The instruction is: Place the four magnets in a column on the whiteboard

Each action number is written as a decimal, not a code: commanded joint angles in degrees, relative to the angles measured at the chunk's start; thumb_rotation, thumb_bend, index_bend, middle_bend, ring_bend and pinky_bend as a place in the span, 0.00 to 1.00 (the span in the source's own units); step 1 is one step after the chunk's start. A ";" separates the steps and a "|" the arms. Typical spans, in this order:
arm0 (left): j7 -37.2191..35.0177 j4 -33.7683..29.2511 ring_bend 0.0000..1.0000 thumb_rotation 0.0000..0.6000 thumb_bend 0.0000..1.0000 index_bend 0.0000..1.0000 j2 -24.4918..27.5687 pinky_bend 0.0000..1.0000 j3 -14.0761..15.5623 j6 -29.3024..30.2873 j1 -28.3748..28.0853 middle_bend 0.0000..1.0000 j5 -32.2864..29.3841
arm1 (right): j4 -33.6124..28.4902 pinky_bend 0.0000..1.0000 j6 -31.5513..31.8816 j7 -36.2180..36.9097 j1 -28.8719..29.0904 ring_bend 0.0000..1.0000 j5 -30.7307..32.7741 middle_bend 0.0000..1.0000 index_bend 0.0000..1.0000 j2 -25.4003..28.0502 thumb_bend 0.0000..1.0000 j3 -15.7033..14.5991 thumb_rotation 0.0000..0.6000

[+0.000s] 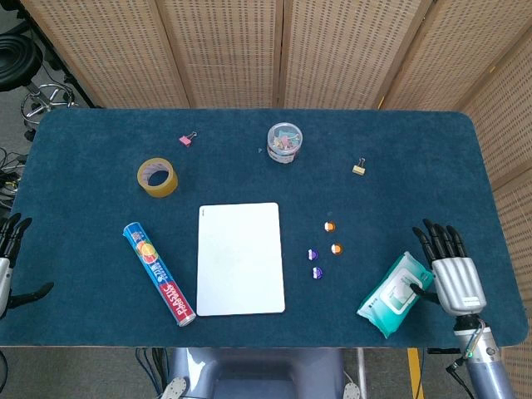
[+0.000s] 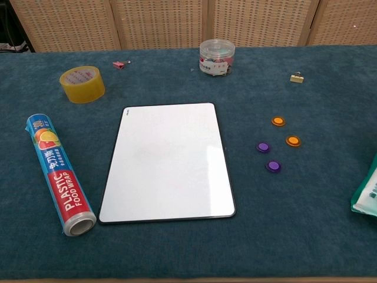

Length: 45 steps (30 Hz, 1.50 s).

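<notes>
A white whiteboard (image 1: 240,258) (image 2: 168,160) lies flat near the table's front middle, bare. To its right sit two orange magnets (image 1: 329,226) (image 2: 278,121), (image 1: 336,248) (image 2: 293,141) and two purple magnets (image 1: 312,253) (image 2: 263,147), (image 1: 317,272) (image 2: 273,166), loose on the blue cloth. My right hand (image 1: 449,273) hovers open at the front right, fingers spread, its thumb next to the wipes pack. My left hand (image 1: 10,266) shows only at the far left edge of the head view, open and holding nothing. Neither hand appears in the chest view.
A pack of wet wipes (image 1: 396,293) (image 2: 366,191) lies right of the magnets. A plastic-wrap roll (image 1: 158,273) (image 2: 59,174) lies left of the board, a yellow tape roll (image 1: 157,177) (image 2: 82,84) behind it. A clear tub of clips (image 1: 284,142) (image 2: 216,56) and two binder clips (image 1: 188,140), (image 1: 358,168) sit further back.
</notes>
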 commanded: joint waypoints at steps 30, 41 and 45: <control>-0.86 0.50 0.00 1.00 0.00 0.00 -0.14 0.00 -0.05 -1.69 -0.86 0.00 -1.90 | 19.95 0.00 -36.94 -8.38 28.51 0.00 24.42 0.00 0.36 -20.04 0.15 13.24 1.00; -0.24 0.71 0.00 1.00 0.00 0.00 -0.39 0.00 -0.38 -2.57 -1.47 0.00 -3.21 | 25.33 0.00 -38.57 -7.12 30.24 0.00 25.23 0.00 0.38 -22.19 0.17 12.63 1.00; -0.26 0.78 0.00 1.00 0.00 0.00 -0.44 0.00 -0.44 -2.36 -1.42 0.00 -3.30 | 27.10 0.00 -39.09 -6.27 30.62 0.00 25.16 0.00 0.39 -23.11 0.19 12.33 1.00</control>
